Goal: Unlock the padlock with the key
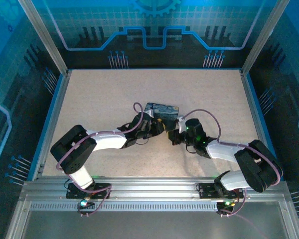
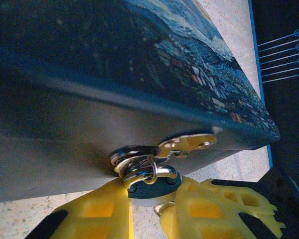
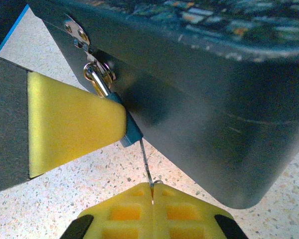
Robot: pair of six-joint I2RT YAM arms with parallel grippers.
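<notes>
In the top view the left arm reaches in from 7 o'clock across the table (image 1: 104,94). The left gripper (image 1: 157,127) sits against the near side of the tin (image 1: 162,109), at the tin's 6 o'clock. Its wrist view shows two yellow fingers (image 2: 102,216) pinching the padlock (image 2: 152,188) from 8 and 4 o'clock, so the small bluish body is squeezed between them, just below the tin's dark side wall. The silvery shackle (image 2: 150,172) loops up toward 12 o'clock through a ring under the hasp (image 2: 187,143), which lies flat on that wall. Whether the shackle is latched cannot be told. In the right wrist view the padlock's body pokes out at the 5 o'clock corner of one left finger, touching it, with the shackle rising toward 11 o'clock to the hasp. The key (image 3: 145,162) is a thin dark sliver that runs from the underside of the body down toward 6 o'clock. How far it sits inside the lock cannot be told. Its lower end goes into the seam of the right gripper (image 3: 153,191), whose yellow fingers are pressed together on it. From above, the right gripper sits at the tin's 5 o'clock, just beside the left one, and its arm comes in from 5 o'clock on the table's near edge.
</notes>
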